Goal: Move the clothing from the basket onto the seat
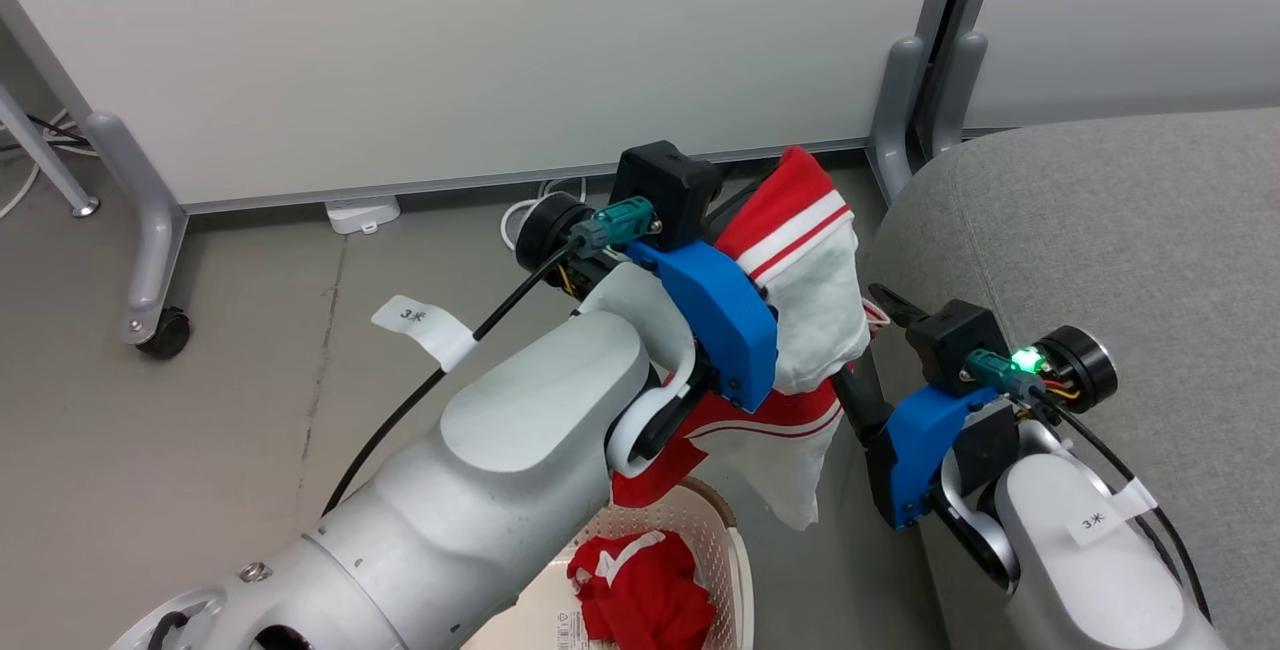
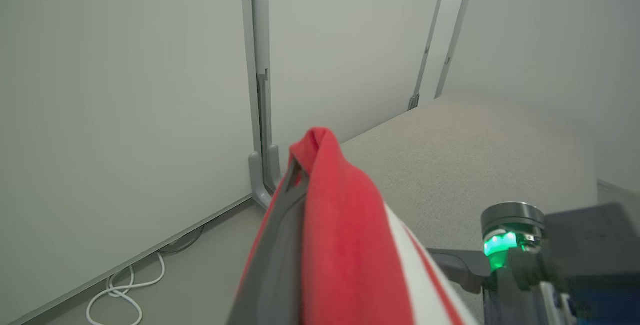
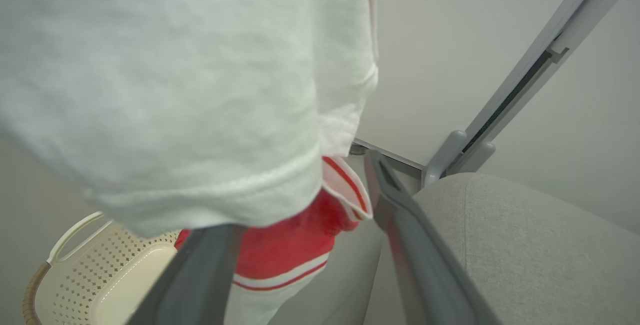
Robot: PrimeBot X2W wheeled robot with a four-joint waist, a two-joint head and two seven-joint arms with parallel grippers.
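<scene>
I had left gripper point(image 2: 306, 165) jaws clamped on red garment point(image 1: 810, 270), hanging over basket point(image 1: 735, 550) | right gripper point(image 1: 858, 335) jaws apart, by seat point(image 1: 1100, 230) left edge

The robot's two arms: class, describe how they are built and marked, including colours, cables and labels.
Both have rounded silver-grey forearm shells: left arm, right arm. Each wrist carries a blue housing, a black box, a teal connector with a black cable, and a white tag. A green light glows on the right wrist. The fingers are long and dark grey.
</scene>
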